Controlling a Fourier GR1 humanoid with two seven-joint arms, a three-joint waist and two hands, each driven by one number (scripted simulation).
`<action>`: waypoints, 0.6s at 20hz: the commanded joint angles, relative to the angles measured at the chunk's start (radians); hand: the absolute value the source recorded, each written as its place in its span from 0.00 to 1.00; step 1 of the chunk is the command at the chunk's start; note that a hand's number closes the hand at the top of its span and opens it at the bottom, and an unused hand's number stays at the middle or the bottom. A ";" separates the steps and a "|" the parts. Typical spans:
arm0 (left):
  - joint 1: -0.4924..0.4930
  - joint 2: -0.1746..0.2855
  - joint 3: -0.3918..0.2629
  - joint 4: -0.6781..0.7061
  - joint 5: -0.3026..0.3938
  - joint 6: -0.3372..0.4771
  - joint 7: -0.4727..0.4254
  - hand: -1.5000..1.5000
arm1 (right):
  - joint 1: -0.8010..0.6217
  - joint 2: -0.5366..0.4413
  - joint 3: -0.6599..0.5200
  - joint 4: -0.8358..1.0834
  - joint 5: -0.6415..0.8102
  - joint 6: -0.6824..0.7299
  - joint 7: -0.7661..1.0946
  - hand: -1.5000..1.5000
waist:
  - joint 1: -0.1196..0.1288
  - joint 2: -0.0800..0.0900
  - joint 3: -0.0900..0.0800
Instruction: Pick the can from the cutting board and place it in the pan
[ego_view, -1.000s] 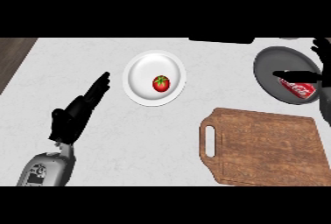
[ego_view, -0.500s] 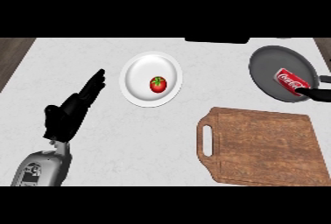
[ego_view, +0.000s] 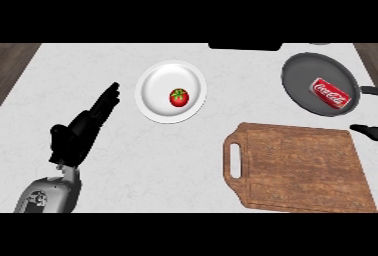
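A red can (ego_view: 330, 92) lies on its side inside the dark grey pan (ego_view: 306, 75) at the far right. The wooden cutting board (ego_view: 303, 167) with a handle slot lies below it, with nothing on it. Only black fingertips of my right hand (ego_view: 365, 131) show at the right edge, just above the board's far corner and apart from the can. The pan's black handle shows by the pan's right rim. My left hand (ego_view: 81, 130) rests open at the left, fingers straight and pointing up and right.
A white plate (ego_view: 159, 97) with a red tomato (ego_view: 178, 97) sits at centre left. A dark object (ego_view: 244, 46) lies along the counter's back edge. Brown floor shows beyond the counter's left and right corners.
The can has gone from my right hand into the pan, where it lies free. My right hand has drawn back to the right edge. The left hand has barely moved.
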 joint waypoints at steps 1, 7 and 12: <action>0.053 -0.003 -0.010 0.000 -0.012 -0.004 -0.034 0.50 | 0.018 0.000 0.010 0.002 0.004 0.056 -0.031 0.00 | -0.006 -0.007 -0.002; 0.026 0.010 0.021 -0.005 0.003 -0.005 -0.003 0.50 | 0.109 0.020 -0.009 -0.018 -0.021 0.065 -0.139 0.00 | -0.013 -0.008 -0.001; 0.023 0.041 0.044 0.001 0.019 -0.038 -0.005 0.50 | 0.154 0.043 0.011 -0.027 -0.008 0.033 -0.160 0.00 | -0.016 -0.011 -0.002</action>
